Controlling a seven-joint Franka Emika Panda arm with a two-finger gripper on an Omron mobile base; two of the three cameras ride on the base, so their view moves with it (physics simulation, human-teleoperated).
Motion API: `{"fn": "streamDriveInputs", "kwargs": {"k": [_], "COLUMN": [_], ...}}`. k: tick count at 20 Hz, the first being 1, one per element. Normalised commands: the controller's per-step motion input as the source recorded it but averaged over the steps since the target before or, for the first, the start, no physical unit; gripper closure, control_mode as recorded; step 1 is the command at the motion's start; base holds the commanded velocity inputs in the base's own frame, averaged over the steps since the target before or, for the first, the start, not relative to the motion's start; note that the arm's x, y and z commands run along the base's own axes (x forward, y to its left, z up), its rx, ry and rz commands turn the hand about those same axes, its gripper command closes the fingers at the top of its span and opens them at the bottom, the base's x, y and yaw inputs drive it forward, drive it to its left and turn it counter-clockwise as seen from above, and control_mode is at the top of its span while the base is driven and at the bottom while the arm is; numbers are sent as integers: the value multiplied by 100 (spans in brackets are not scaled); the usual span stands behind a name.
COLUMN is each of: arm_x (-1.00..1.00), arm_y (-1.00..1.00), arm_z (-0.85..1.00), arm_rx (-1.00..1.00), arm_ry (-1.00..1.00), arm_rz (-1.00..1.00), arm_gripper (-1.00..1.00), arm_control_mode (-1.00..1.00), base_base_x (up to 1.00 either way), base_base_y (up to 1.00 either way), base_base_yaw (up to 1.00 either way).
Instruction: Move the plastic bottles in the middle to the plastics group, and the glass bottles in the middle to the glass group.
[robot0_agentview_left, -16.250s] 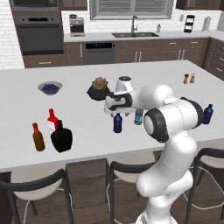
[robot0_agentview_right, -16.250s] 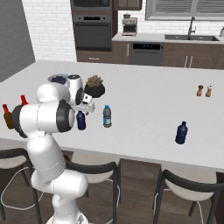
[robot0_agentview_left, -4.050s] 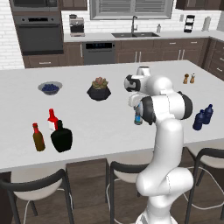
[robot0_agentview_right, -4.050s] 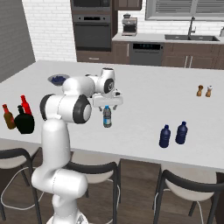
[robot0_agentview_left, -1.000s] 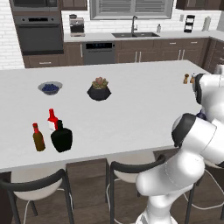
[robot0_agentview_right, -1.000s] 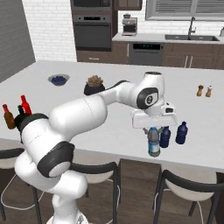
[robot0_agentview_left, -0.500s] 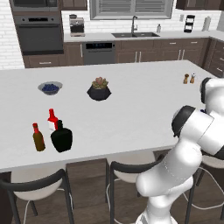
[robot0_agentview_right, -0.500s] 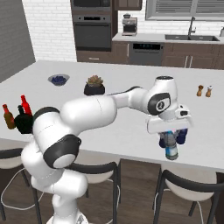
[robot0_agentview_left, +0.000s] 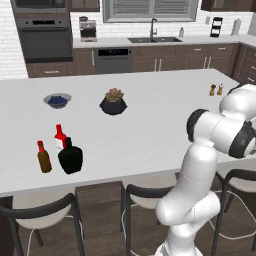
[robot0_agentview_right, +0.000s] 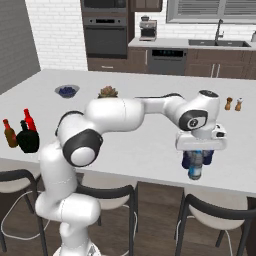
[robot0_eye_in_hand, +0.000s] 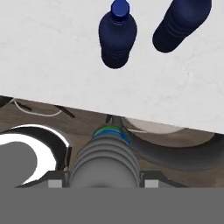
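Right base view: arm reaches to the near right counter (robot0_agentview_right: 150, 145) edge, gripper (robot0_agentview_right: 196, 159) clamped on the clear bottle (robot0_agentview_right: 195, 165), partly hiding two navy bottles (robot0_agentview_right: 206, 156). Hand view shows both navy bottles (robot0_eye_in_hand: 117, 37) standing on the counter, clear bottle (robot0_eye_in_hand: 106, 157) hanging past its near edge. Left base view: black flask (robot0_agentview_left: 70, 157), red bottle (robot0_agentview_left: 60, 137) and brown bottle (robot0_agentview_left: 44, 158) grouped near left; gripper cut off at the right.

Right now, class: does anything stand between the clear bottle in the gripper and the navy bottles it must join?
Nothing visible does. In the hand view the clear bottle hangs past the counter edge, over the floor, and bare counter lies between that edge and the two navy bottles.
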Motion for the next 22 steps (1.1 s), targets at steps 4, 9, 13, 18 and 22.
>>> {"fn": "streamDriveInputs", "kwargs": {"k": [4, 9, 13, 18, 22], "arm_x": [36, 22, 23, 27, 41], "arm_y": [-37, -39, -28, -13, 0], "arm_z": [-1, -8, -22, -30, -28], "arm_rx": [8, 0, 3, 3, 0], "arm_ry": [-1, 0, -1, -7, -7], "arm_rz": [0, 0, 0, 0, -3], "arm_gripper": [100, 100, 100, 100, 100], "arm_control_mode": [-100, -100, -100, -100, -100], "base_base_x": [0, 0, 0, 0, 0], "base_base_y": [0, 0, 0, 0, 0], "base_base_yaw": [0, 0, 0, 0, 0]}}
